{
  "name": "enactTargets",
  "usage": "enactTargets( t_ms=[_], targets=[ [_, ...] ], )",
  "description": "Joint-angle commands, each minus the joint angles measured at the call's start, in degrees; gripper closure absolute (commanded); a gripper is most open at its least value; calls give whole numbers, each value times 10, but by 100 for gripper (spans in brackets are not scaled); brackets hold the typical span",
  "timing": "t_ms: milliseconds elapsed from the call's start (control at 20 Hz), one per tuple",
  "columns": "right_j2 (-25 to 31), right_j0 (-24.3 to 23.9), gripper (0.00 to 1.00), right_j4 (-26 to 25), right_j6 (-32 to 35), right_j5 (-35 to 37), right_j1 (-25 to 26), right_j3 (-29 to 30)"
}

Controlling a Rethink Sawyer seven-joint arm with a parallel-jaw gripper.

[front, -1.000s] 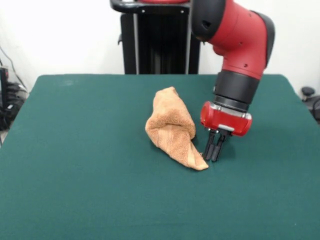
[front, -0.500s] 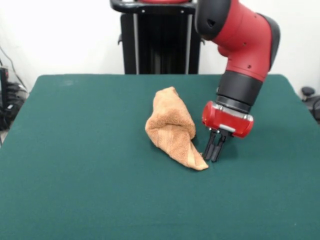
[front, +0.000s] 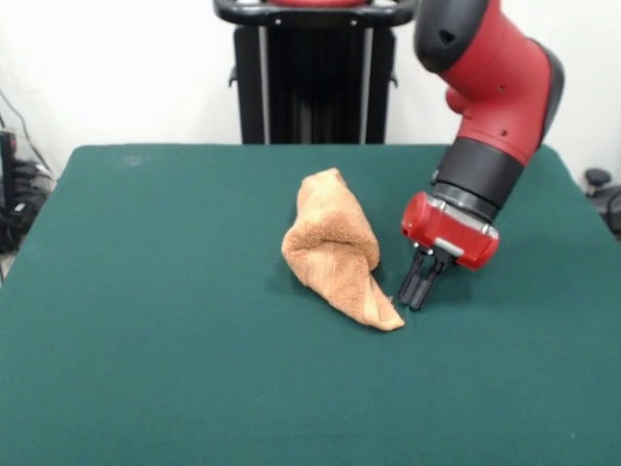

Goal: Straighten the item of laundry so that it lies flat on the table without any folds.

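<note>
With the hand (front: 414, 294) narrowed to empty, the towel (front: 335, 254) corner just beside it — low on the bench (front: 146, 320) — is best pinched.

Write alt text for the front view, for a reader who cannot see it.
An orange-tan towel lies bunched and folded over itself near the middle of a dark green table. A red and black robot arm reaches down beside it, its gripper shut, tips just off the towel's lower corner, holding nothing.
</note>
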Motion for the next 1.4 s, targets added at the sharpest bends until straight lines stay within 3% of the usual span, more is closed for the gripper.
enactTargets(
  t_ms=[50, 300, 750, 1400],
  targets=[
    [-37, 56, 100, 105, 143, 143, 126, 2],
    [-88, 95, 100, 165, 150, 196, 185, -23],
    [-110, 119, 100, 231, 175, 231, 219, -57],
    [-121, 116, 100, 283, 151, 161, 255, -80]
  ],
)
